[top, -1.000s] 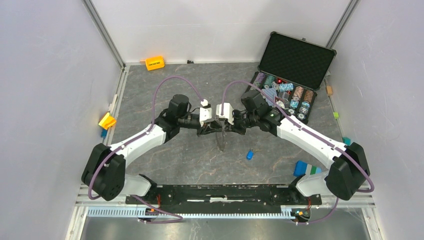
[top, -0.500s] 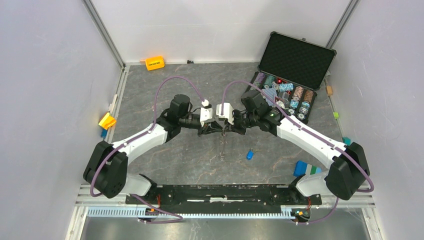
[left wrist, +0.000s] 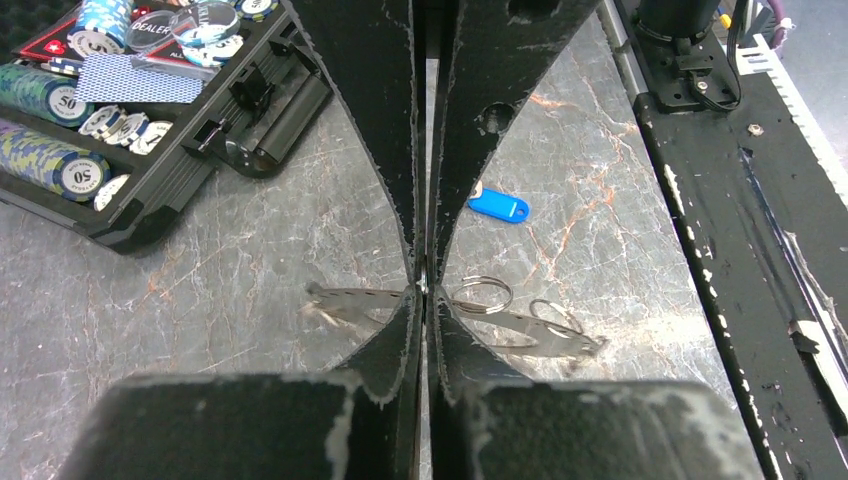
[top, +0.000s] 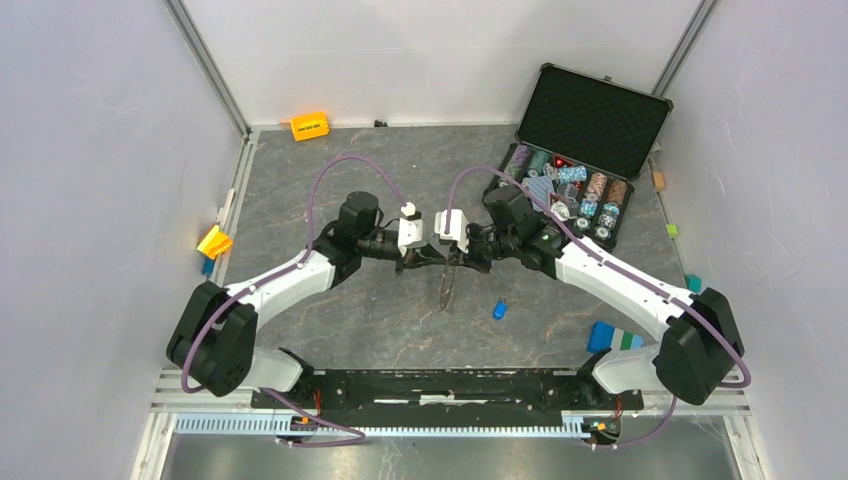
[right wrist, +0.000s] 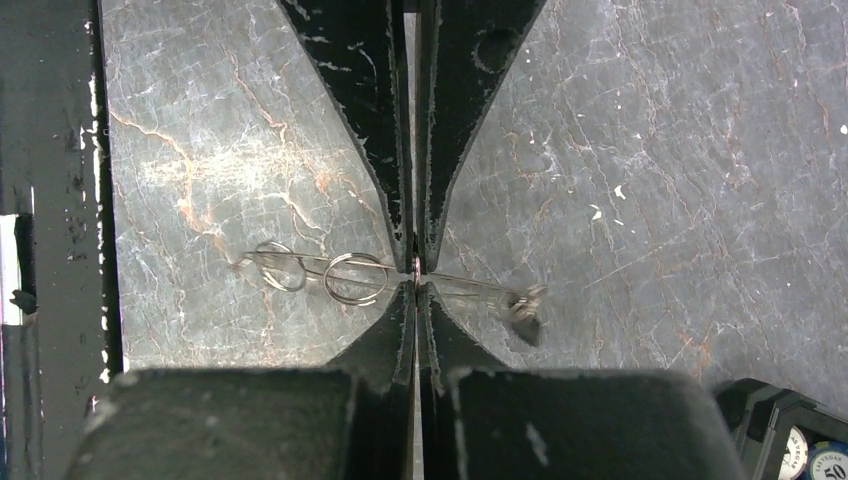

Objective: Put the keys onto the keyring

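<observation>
The keyring [top: 445,285] is a large thin metal hoop that hangs edge-on between my two grippers above the grey table. My left gripper [top: 432,256] and right gripper [top: 455,257] meet tip to tip, each shut on the hoop's upper edge. In the left wrist view the left gripper [left wrist: 424,288] pinches the hoop [left wrist: 350,300], and small split rings [left wrist: 482,293] hang on it. In the right wrist view the right gripper [right wrist: 416,268] pinches the hoop [right wrist: 470,283], with split rings [right wrist: 355,277] and a small dark piece [right wrist: 525,320] on it. A blue-headed key [top: 499,309] lies on the table; it also shows in the left wrist view [left wrist: 497,207].
An open black case of poker chips [top: 520,180] stands at the back right, also in the left wrist view [left wrist: 270,130]. An orange block [top: 309,126], a yellow object [top: 214,241] and a blue-green block [top: 612,337] lie near the edges. The black base rail [top: 440,385] runs along the near edge.
Both grippers have stayed almost still with the hoop held between them. The hanging hoop has swung and turned a little. The blue-headed key has not moved.
</observation>
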Action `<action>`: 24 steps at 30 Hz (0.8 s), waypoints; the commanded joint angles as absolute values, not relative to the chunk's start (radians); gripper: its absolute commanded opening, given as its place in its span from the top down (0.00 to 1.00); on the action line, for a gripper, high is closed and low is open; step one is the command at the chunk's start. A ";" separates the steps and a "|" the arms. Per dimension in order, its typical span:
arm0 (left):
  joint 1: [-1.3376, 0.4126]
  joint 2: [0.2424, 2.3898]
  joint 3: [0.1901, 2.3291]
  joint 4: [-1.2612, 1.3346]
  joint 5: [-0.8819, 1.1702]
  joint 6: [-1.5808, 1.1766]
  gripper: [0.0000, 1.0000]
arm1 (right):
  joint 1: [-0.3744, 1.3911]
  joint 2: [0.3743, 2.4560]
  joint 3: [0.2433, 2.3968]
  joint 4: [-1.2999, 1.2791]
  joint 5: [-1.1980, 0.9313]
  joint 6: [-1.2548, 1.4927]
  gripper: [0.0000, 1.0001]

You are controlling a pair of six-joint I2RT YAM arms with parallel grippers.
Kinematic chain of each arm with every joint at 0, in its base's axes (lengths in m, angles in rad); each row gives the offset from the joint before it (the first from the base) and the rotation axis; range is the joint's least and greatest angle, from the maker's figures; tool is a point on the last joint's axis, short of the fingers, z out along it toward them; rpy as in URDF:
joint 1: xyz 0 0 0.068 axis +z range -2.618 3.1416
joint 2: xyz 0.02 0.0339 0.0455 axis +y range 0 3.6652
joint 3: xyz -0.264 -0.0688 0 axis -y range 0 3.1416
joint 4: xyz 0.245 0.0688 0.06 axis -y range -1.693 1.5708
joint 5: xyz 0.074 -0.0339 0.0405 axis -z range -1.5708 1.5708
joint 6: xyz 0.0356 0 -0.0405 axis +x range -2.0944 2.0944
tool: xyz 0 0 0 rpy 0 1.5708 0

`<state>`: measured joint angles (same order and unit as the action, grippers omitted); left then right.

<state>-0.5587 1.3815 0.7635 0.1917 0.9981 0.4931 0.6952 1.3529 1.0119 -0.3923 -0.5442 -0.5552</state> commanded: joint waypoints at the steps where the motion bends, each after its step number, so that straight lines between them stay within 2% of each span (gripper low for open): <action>1: -0.565 1.360 0.754 0.244 1.046 0.487 0.92 | 0.698 1.310 1.004 -0.305 -0.558 -0.535 1.00; 7: -0.563 1.345 0.745 0.243 1.043 0.496 0.90 | 0.696 1.309 1.006 -0.312 -0.559 -0.537 1.00; 11: -0.563 1.352 0.758 0.242 1.044 0.489 0.97 | 0.696 1.315 1.011 -0.324 -0.573 -0.538 1.00; 20: -0.563 1.364 0.736 0.305 1.040 0.448 0.98 | 0.696 1.305 1.022 -0.330 -0.563 -0.545 1.00; 24: -0.556 1.361 0.733 0.316 1.042 0.441 0.81 | 0.685 1.278 0.986 -0.274 -0.555 -0.530 1.00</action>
